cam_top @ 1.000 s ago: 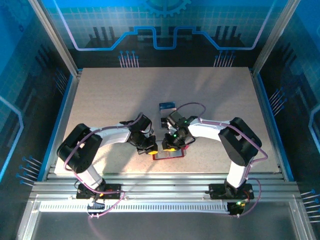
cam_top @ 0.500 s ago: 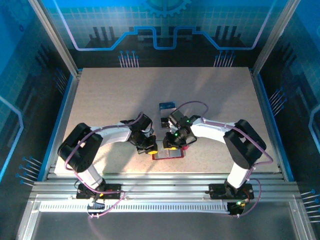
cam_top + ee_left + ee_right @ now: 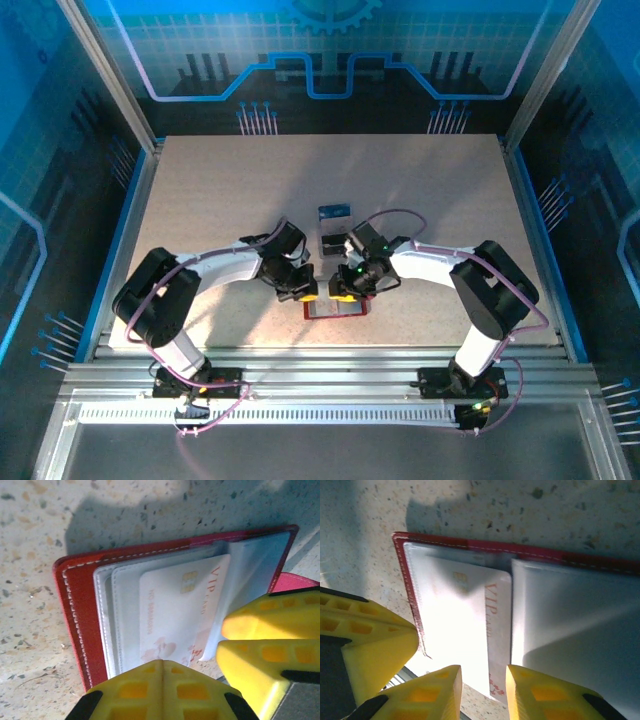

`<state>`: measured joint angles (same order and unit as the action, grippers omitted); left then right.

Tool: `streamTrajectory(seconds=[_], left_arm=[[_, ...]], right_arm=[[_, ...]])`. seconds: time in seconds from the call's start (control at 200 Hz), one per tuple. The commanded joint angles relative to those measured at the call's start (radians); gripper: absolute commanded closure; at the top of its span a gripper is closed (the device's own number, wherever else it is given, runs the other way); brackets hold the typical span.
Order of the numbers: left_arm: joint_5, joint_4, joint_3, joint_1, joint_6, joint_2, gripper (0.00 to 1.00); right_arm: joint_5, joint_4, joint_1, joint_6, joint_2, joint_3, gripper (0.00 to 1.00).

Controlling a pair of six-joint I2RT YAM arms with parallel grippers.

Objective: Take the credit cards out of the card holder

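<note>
The red card holder (image 3: 337, 311) lies open near the table's front edge, its pale grey pockets (image 3: 117, 605) facing up. A white VIP card (image 3: 175, 610) sits partly out of a pocket. My left gripper (image 3: 163, 666) is shut, and its tip rests at the holder's near edge with nothing between the fingers. My right gripper (image 3: 483, 682) is open, its fingers standing either side of the white card's (image 3: 465, 625) protruding corner. Two credit cards lie on the table beyond the holder, a blue one (image 3: 335, 213) and a dark one (image 3: 329, 243).
Both grippers crowd together over the holder; the right one's yellow fingers (image 3: 270, 630) show at the edge of the left wrist view. The speckled table (image 3: 220, 190) is walled by blue panels, and an aluminium rail (image 3: 320, 362) runs along the front.
The right arm's elbow has swung a little to the right and its wrist has edged back. The left wrist has shifted slightly. The holder has not moved.
</note>
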<state>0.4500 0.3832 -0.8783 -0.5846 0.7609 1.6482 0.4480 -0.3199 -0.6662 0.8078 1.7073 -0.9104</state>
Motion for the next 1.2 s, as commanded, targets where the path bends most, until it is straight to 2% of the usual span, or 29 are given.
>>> streamTrajectory(seconds=[0.0,0.085,0.19,0.81,1.191], left_arm=[[0.003,0.028,-0.018,-0.006,0.006,0.003,1.00],[-0.034,0.060,-0.013,-0.006,-0.016,0.017,1.00],[-0.028,0.052,-0.001,-0.005,-0.022,0.040,1.00],[-0.033,0.045,0.039,-0.005,-0.017,0.060,1.00],[-0.036,0.057,0.035,-0.005,-0.019,0.061,1.00]], right_arm=[[0.030,0.028,0.011,0.012,0.009,0.007,0.70],[0.033,0.028,0.014,0.011,0.012,0.004,0.67],[0.036,0.027,0.016,0.006,0.022,0.001,0.65],[0.062,0.071,0.022,-0.001,0.078,0.025,0.64],[0.125,0.190,0.042,0.042,0.020,0.098,0.71]])
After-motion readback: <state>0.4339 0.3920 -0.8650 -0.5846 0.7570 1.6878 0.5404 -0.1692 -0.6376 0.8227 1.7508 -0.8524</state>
